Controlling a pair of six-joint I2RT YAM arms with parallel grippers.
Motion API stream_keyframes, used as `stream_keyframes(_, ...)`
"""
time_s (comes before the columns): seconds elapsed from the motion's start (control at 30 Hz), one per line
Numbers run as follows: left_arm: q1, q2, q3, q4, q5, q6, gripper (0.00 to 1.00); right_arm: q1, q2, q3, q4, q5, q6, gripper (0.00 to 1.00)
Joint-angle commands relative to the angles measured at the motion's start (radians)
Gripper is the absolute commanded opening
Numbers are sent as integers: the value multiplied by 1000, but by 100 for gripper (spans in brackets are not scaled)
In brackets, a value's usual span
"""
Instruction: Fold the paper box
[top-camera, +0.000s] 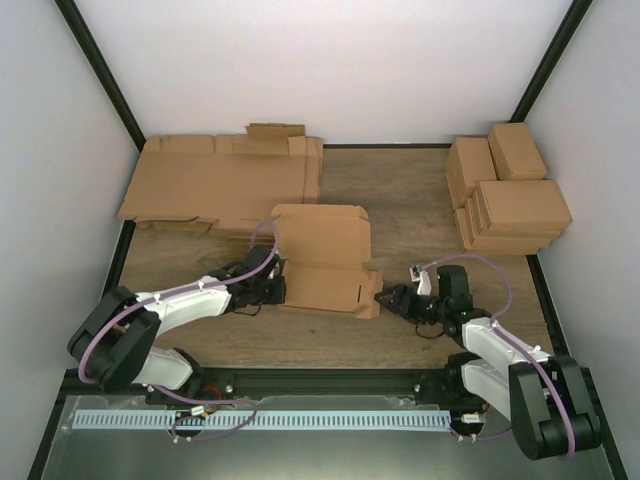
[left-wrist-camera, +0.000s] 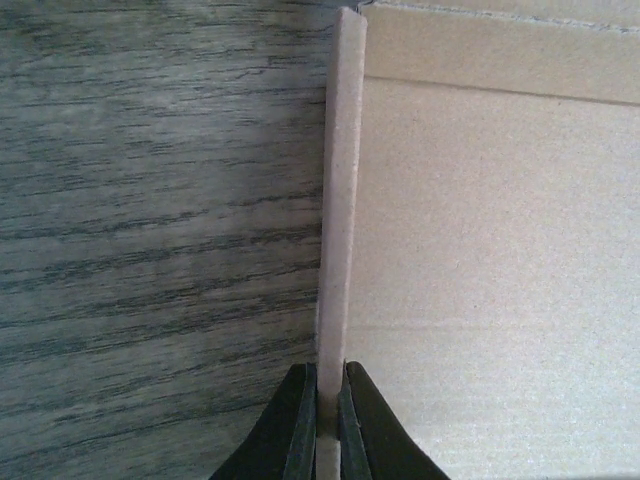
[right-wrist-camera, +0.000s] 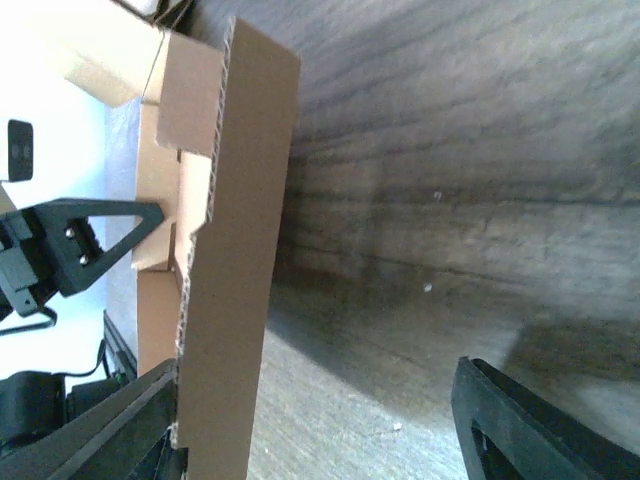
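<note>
The paper box lies mid-table. At its 9 o'clock, the left gripper pinches the upright side wall. At 3 o'clock, the spread right gripper should square up on the opposite flap.

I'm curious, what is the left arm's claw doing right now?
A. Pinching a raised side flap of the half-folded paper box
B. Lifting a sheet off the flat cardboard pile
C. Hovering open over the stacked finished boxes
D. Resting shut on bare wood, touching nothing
A: in the left wrist view, the left gripper is closed on both faces of the thin upright side flap of the paper box.
</note>
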Motion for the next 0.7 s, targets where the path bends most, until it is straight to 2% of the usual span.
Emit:
stream_keyframes(0.0, 3, -33, -14, 42, 33, -14, 4, -2, -21, -56, 176, -130, 91, 72)
stream_keyframes(0.23, 3, -48, -28, 48, 45, -12, 4, -2, -17, -74, 360, -214, 197, 71)
stream_keyframes(0.43, -10, -51, -27, 51, 31, -13, 4, 1, 73, -44, 438, -275, 228, 71)
stream_keyframes(0.67, -83, -56, 20, -19, -132, -34, 4, 54, 123, 79, 234, -197, 121, 54)
